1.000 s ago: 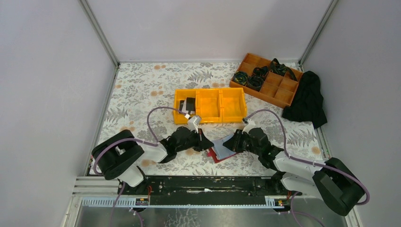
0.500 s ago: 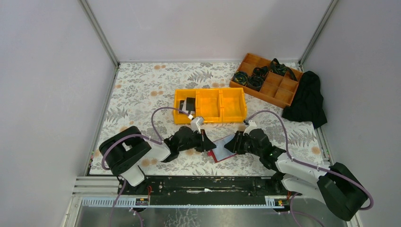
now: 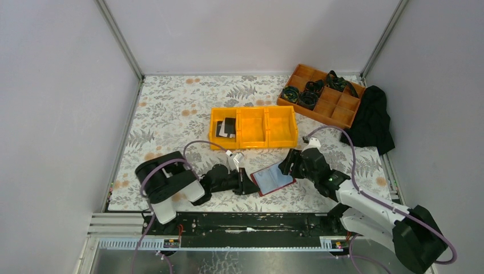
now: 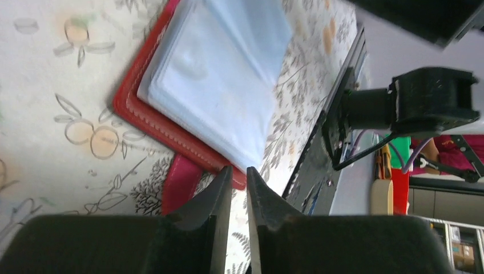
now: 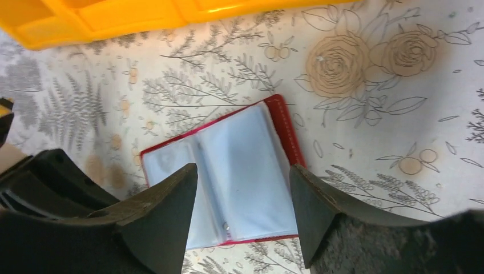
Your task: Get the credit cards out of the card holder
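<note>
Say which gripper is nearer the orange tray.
Right. The right gripper is left of the orange tray, nearer the bases; the left gripper lies farther left, past the card holder.

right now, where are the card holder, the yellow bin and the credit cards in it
card holder [image 3: 273, 178], top view, its open blue-grey inside
yellow bin [image 3: 253, 129], top view, bare floor of middle compartment
credit cards [image 3: 229, 126], top view, black card in left compartment

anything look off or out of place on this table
Nothing spilled or damaged. The red card holder lies open and askew, its clear sleeves looking empty. A black cloth sits bunched up at the far right.
</note>
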{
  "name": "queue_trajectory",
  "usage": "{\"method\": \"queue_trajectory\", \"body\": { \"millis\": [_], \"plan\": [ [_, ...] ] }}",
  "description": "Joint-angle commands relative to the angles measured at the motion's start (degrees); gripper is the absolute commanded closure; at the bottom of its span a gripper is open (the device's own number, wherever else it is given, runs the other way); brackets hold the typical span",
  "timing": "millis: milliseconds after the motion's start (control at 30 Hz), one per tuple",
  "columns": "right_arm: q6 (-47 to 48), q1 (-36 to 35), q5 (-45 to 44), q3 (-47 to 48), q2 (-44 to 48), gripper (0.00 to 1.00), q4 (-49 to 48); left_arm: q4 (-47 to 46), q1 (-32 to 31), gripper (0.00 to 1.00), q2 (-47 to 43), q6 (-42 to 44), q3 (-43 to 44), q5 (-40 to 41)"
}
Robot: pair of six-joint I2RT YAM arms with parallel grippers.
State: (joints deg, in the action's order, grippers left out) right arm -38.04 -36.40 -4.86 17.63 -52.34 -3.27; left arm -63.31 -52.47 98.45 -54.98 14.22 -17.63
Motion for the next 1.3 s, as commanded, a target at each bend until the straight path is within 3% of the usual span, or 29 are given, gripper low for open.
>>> {"method": "queue_trajectory", "body": {
  "millis": [0,133,333,700,867,1100,1267],
  "plan": [
    [2.3,1.1,-2.3,2.8,-4.6,0.33,4.4,-17.7,-1.5,0.78,8.8,-4.9,-2.4,-2.0],
    [1.8,1.2,0.0,1.4,-6.1,0.34,2.5,-27.7,0.0,0.78,16.3,-8.5,-3.7,-3.7],
    [0.3,1.1,6.3,-2.0,-3.7,0.38,-1.3,-27.9,4.9,0.80,16.5,-7.6,-4.8,-5.3],
    [-0.6,1.1,10.1,-3.7,0.7,0.42,-0.2,-23.5,10.7,0.80,14.3,-5.9,-2.0,-8.8],
    [-0.7,1.1,9.7,-4.5,1.4,0.42,-0.4,-19.0,10.7,0.80,11.5,-5.1,0.3,-9.1],
    [-0.1,1.0,8.2,-2.8,3.4,0.42,1.2,-2.3,10.7,0.79,2.0,0.9,4.5,-6.4],
    [-0.1,1.1,6.5,-1.9,3.4,0.42,1.8,4.3,10.6,0.79,-1.1,2.9,5.3,-3.8]
  ]
}}
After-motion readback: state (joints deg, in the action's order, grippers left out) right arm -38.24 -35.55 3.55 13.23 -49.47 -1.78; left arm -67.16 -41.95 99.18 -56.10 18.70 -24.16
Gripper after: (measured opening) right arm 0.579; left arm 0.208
